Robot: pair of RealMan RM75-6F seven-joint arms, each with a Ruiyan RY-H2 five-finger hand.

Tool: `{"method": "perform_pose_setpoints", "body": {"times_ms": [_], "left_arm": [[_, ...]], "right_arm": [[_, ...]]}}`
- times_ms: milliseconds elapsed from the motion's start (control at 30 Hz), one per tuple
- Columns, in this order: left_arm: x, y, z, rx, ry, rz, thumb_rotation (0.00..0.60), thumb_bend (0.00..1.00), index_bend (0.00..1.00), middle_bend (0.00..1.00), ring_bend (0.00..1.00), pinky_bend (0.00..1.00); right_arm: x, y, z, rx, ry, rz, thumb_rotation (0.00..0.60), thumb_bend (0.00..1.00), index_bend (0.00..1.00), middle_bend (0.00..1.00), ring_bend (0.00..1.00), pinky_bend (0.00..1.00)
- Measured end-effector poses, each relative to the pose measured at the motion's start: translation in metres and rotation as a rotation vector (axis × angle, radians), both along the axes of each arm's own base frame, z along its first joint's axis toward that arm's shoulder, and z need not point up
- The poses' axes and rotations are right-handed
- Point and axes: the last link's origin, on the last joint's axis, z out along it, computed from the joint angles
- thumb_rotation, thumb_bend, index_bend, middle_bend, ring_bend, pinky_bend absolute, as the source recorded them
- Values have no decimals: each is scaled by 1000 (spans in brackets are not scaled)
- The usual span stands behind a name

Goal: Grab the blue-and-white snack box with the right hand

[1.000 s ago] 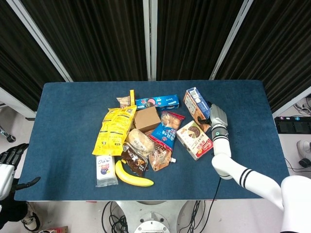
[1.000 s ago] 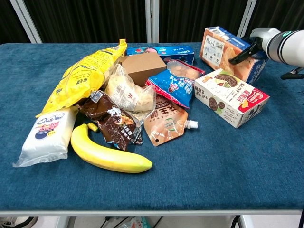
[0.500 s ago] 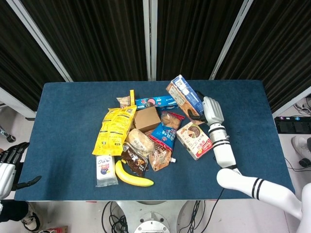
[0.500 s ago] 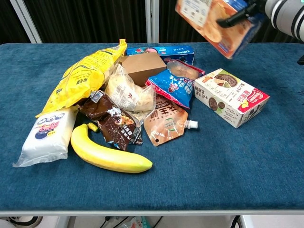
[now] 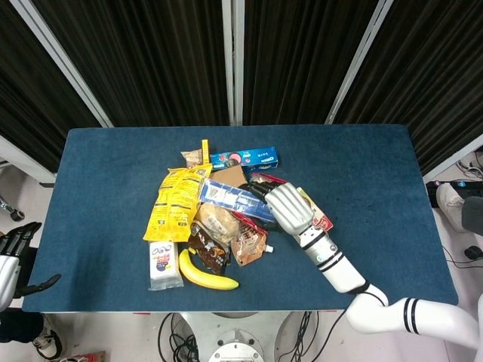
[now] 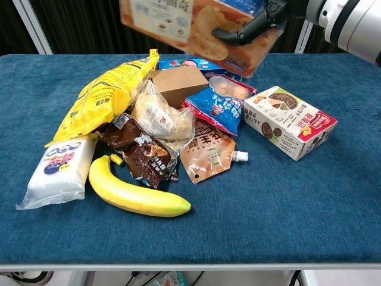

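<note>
Keeping right hand point(image 5: 290, 209) clamped on blue-and-white cardboard snack box point(image 5: 235, 199), carried level above pile toward nine o'clock; left hand point(image 5: 9, 253) idle, fingers apart.

The right hand point(image 5: 289, 208) has a pale silver-grey back made of smooth, rounded shell segments, and its fingers point(image 6: 241, 34) are black on their inner side. Behind it, the wrist is a white cylinder ringed with narrow black bands. The forearm is glossy white and tubular, swelling into a rounded white joint, with two more black bands further up the arm. The left hand point(image 5: 10, 253) is mostly black, with slim dark fingers and a white casing at its base.
</note>
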Motion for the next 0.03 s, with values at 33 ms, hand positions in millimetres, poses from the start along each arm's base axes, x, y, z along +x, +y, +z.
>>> {"method": "perform_pose_setpoints", "body": {"times_ms": [33], "left_arm": [[0, 0, 0, 0, -1, 1, 456, 0, 100, 109, 119, 241]], "right_arm": [[1, 3, -1, 1, 0, 21, 600, 541, 599, 560, 584, 779]]}}
